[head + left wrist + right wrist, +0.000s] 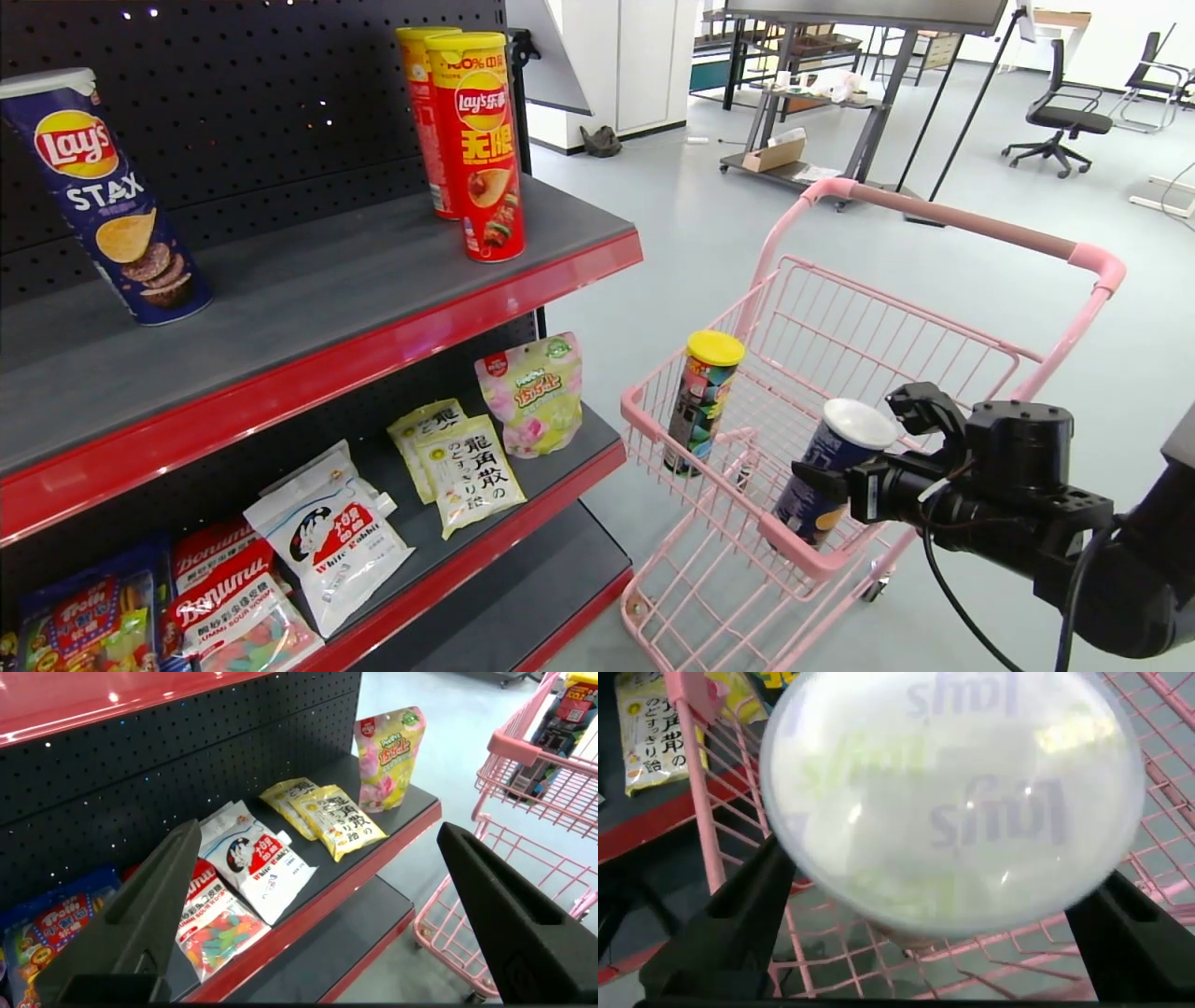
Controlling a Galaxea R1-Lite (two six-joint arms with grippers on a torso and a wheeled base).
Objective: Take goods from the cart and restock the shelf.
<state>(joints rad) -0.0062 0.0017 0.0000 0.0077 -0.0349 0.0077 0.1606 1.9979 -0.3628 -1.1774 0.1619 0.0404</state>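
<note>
Cart (pixel 943 217) — glossy wire; shelf (pixel 308 280) — matt.

- A dark-blue chip can (pixel 810 504) with a white lid sat tilted, between the right gripper's open fingers, over the pink cart's (pixel 943 219) near rim.
- A yellow-lidded can (pixel 702 401) stood upright in the cart, just left of that gripper.

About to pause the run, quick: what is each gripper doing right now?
Left gripper: open, holding nothing.
Right gripper: open, around the dark blue cylindrical chip can with a white plastic lid.
</note>
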